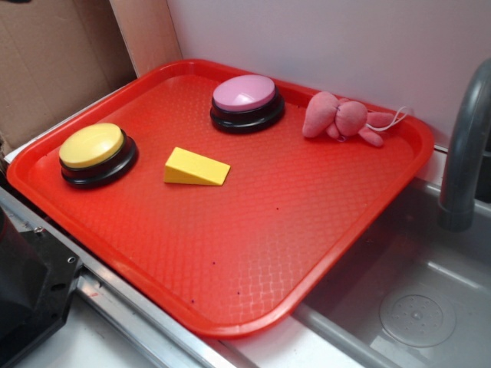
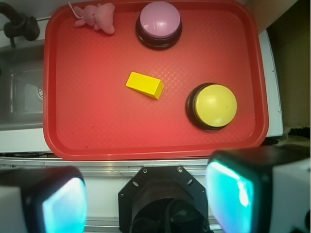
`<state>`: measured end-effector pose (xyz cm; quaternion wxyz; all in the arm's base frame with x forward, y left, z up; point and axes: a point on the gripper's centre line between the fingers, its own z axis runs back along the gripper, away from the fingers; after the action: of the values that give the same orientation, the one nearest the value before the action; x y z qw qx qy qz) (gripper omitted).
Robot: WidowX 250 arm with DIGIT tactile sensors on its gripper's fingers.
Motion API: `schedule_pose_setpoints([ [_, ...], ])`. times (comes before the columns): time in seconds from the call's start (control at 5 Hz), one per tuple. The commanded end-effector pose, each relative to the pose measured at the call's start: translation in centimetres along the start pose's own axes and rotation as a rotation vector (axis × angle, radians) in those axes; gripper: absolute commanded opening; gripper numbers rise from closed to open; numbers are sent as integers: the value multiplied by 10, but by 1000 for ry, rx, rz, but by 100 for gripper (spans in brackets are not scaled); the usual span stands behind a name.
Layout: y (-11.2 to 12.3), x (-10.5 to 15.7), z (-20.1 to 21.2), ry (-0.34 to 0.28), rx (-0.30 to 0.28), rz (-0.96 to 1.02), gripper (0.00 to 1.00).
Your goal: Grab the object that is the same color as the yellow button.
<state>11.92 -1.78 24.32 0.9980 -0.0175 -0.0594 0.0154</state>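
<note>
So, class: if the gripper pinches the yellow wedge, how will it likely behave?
The yellow wedge looks rigid and smooth, so it probably won't deform. Its sloped top may let fingers slip. Lying flat on the red tray, it should slide, not roll.

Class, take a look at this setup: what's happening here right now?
Nothing is being handled yet. The robot's tool is open and held high above the near edge of the red tray, gripping nothing. On the tray lie a yellow wedge, a yellow button beside it, a pink button and a small pink plush toy. The wedge, matching the yellow button's color, sits untouched.
</note>
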Motion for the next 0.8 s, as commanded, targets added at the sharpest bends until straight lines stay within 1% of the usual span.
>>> schedule_pose_setpoints([
  [0.0, 0, 0, 0, 0, 0, 0, 100],
  [0.2, 5, 5, -10, -33, 49, -96, 100],
  [0.4, 14, 15, -27, -49, 62, -193, 100],
  [0.6, 30, 27, -57, -64, 27, -381, 100],
])
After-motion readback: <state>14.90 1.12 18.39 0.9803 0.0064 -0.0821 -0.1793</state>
